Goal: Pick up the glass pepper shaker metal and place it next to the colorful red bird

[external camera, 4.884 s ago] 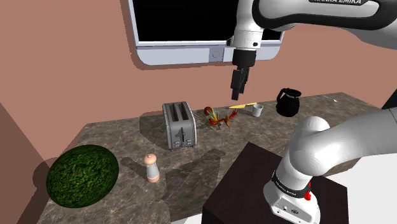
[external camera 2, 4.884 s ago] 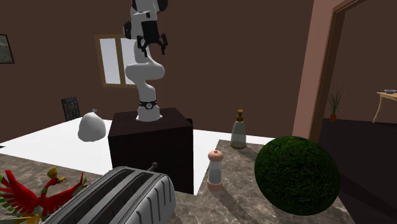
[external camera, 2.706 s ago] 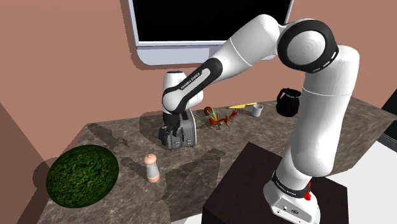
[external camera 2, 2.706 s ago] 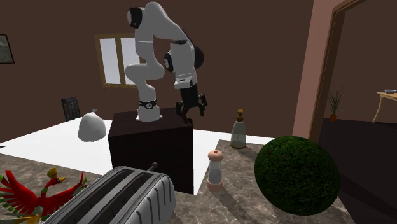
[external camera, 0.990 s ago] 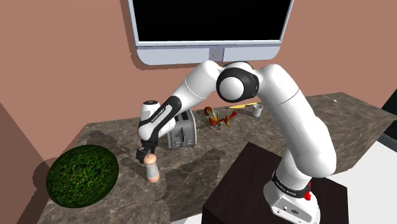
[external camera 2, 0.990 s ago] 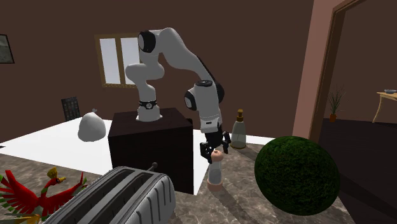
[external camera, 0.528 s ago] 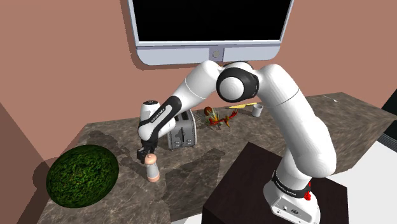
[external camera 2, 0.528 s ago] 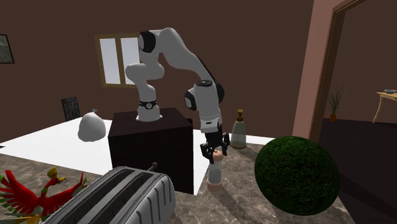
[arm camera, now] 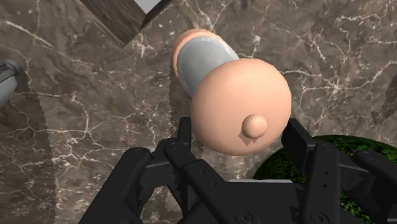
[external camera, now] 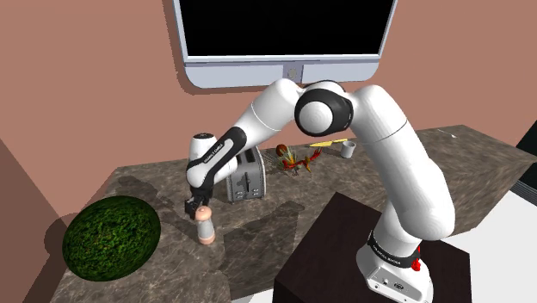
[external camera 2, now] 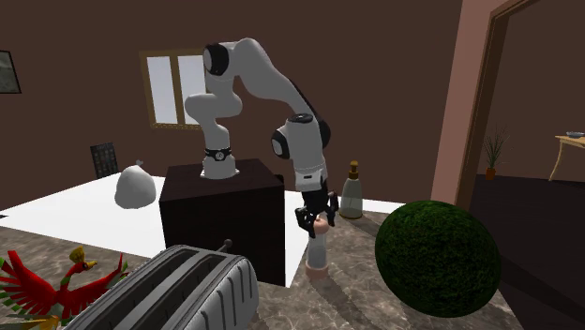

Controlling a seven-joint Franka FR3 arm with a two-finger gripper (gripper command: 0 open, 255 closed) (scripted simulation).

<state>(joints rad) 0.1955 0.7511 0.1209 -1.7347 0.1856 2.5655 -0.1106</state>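
The pepper shaker [external camera: 205, 229] has a pale grey body with a peach cap and base, and stands upright on the marble counter [external camera: 284, 194]. It shows in the second exterior view [external camera 2: 317, 253] and the wrist view [arm camera: 235, 95]. My black gripper [external camera: 200, 208] [external camera 2: 319, 222] [arm camera: 240, 132] comes down from above and is shut on its cap, one finger on each side. The red bird [external camera: 297, 159] [external camera 2: 56, 286] sits far off, beyond the toaster [external camera: 243, 179].
A round green bush-like ball [external camera: 112, 234] [external camera 2: 436, 258] lies close beside the shaker. The toaster [external camera 2: 178, 291] stands between shaker and bird. A small cup [external camera: 348, 149] is past the bird, a bottle [external camera 2: 352, 192] behind the shaker. The dark stand [external camera: 344, 250] borders the counter.
The fingers stood apart around the cap a second ago and have closed on it. The hand and shaker have since risen very slightly.
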